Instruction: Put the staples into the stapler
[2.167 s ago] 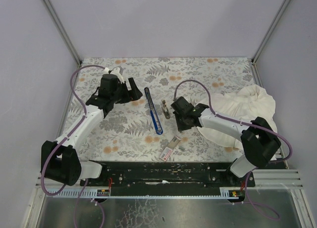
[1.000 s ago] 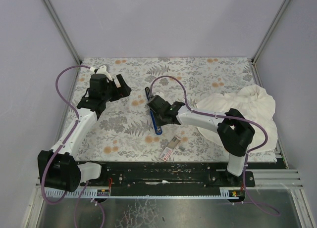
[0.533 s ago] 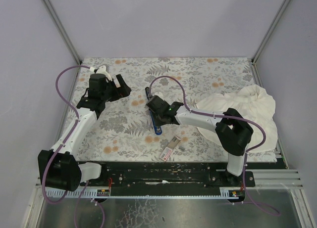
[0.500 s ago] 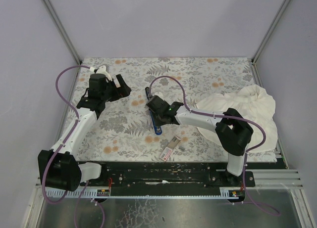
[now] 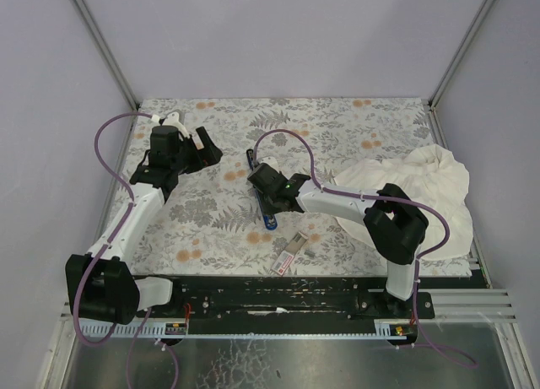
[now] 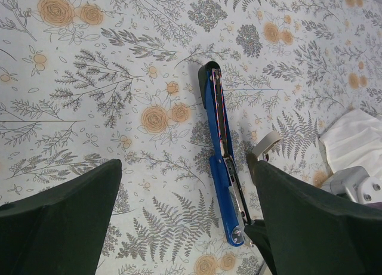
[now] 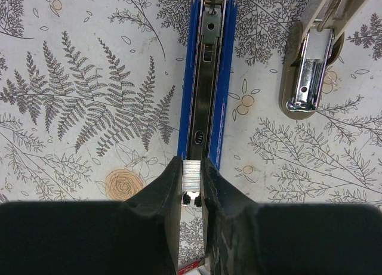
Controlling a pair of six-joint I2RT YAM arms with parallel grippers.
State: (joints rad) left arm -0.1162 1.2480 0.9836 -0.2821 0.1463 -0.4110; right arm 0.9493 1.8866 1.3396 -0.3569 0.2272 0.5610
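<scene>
1. Well, nearest you, the staple box (image 5: pixel 289 254) lay at about 5 o'clock from the stapler (image 5: pixel 267 219). Its pink-red label was too small to read.
2. Your right gripper (image 7: pixel 191 167) was pinching a silvery strip of staples (image 7: pixel 191 178) between nearly closed fingers, right above the stapler's near end.
3. The open blue channel ran toward 12 o'clock from that strip, its long axis in line with the fingers. I judge loading called for a straight forward slide. No brand showed.
4. A loose metal piece (image 7: pixel 310 72) lay at 1 o'clock, apart from the stapler.
5. Farthest, your left gripper (image 5: pixel 209 147) hovered spread wide and empty at 10 o'clock. The right arm was clearly nearer.
</scene>
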